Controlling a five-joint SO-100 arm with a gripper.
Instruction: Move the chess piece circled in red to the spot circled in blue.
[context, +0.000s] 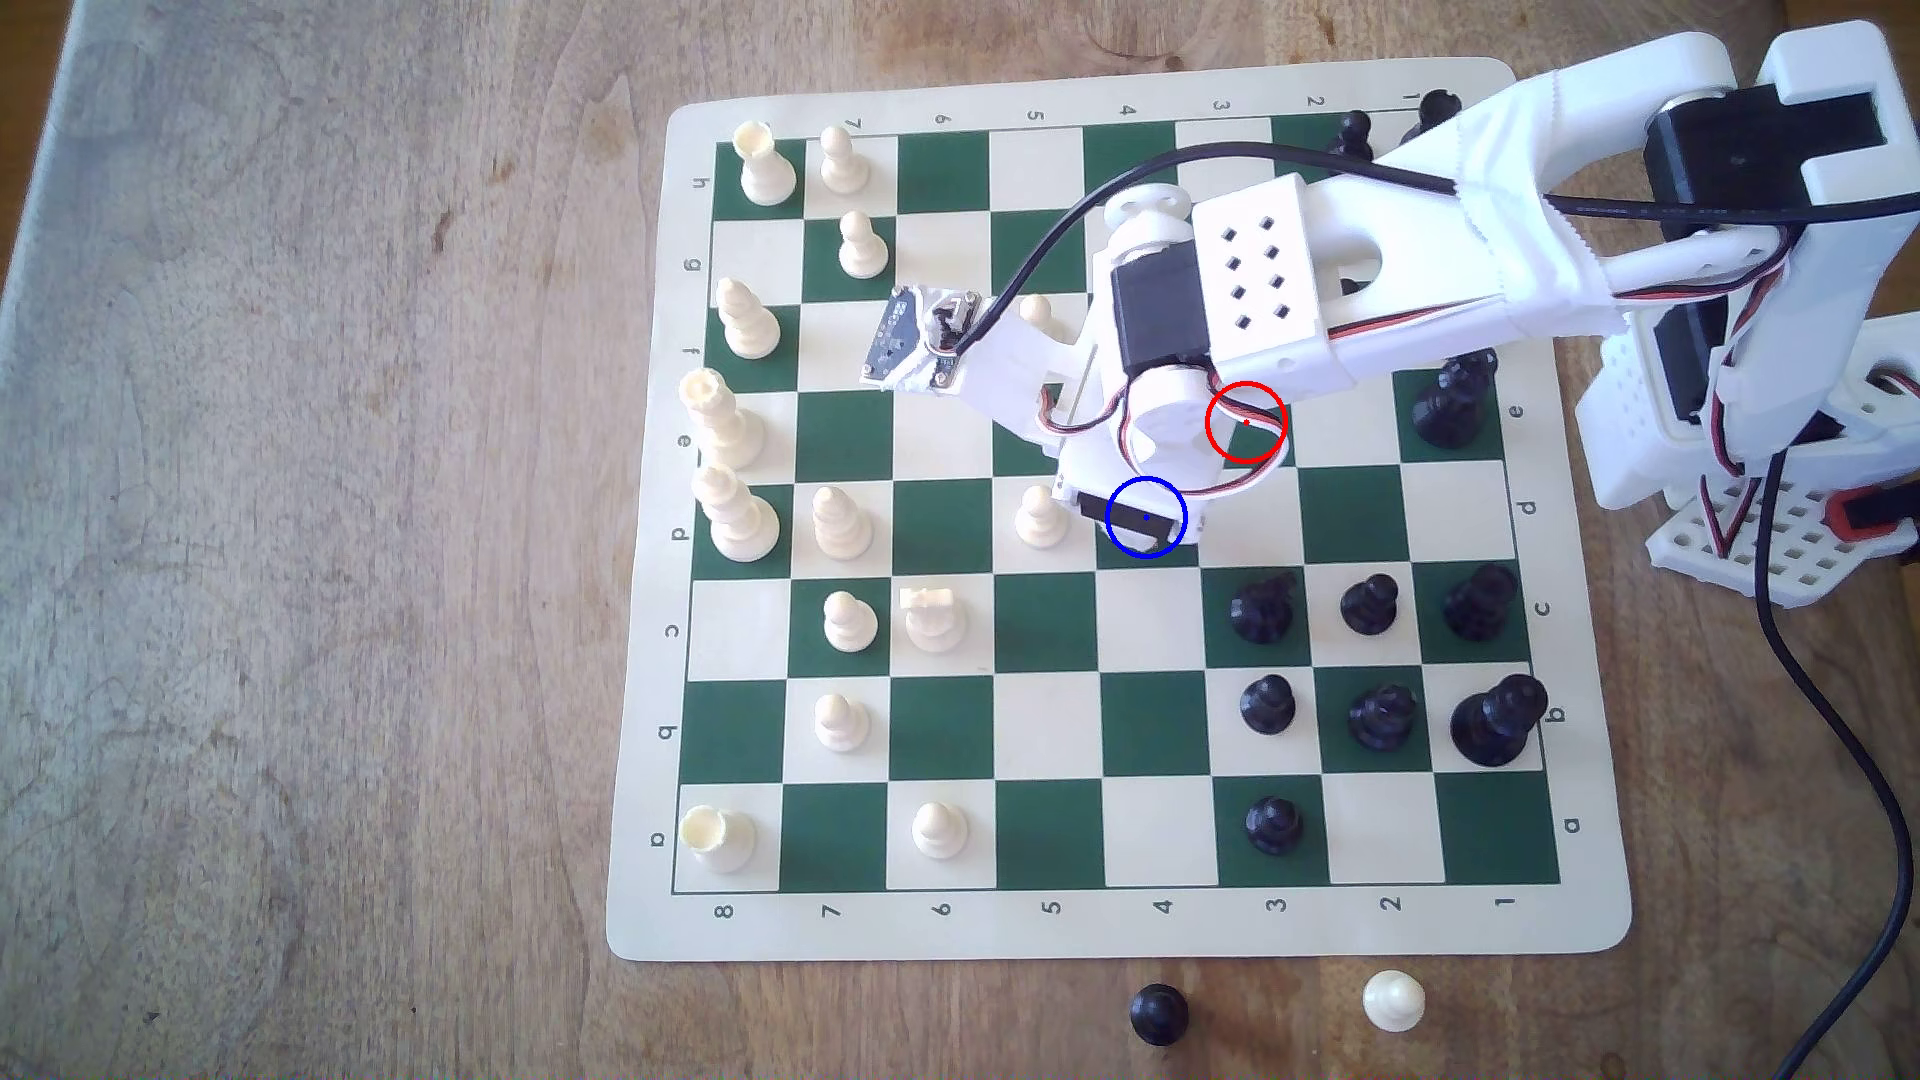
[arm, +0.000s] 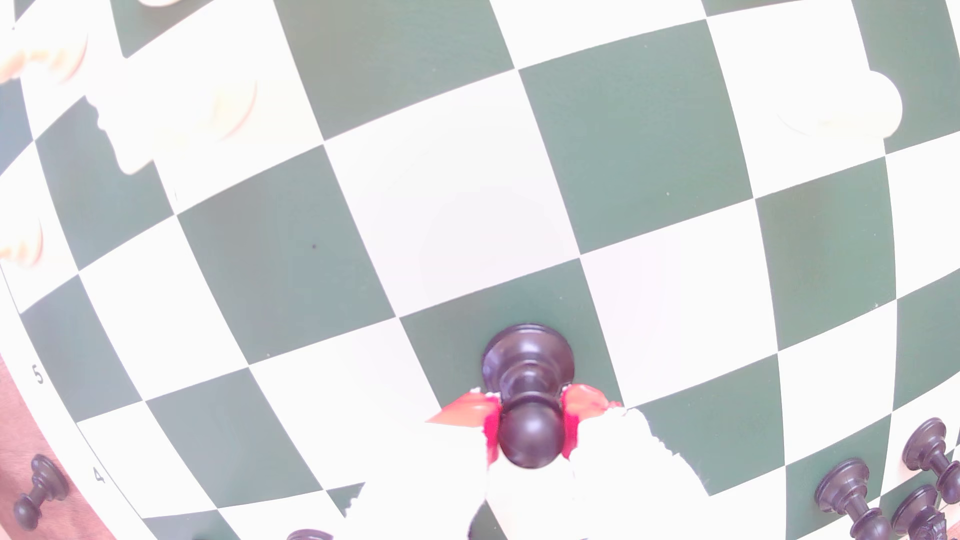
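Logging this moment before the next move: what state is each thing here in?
black pawn: upright, head clamped between the jaws, base over a dark green square; whether it touches the board, cannot tell.
gripper: shut on the black pawn.
blue-ringed spot: covered from above by the arm.
loose black pawn: off the board, on the table.
loose white pawn: off the board, standing on the table.

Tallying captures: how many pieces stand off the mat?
2: a black pawn and a cream pawn on the table below the mat in the exterior view. The arm may hide others.
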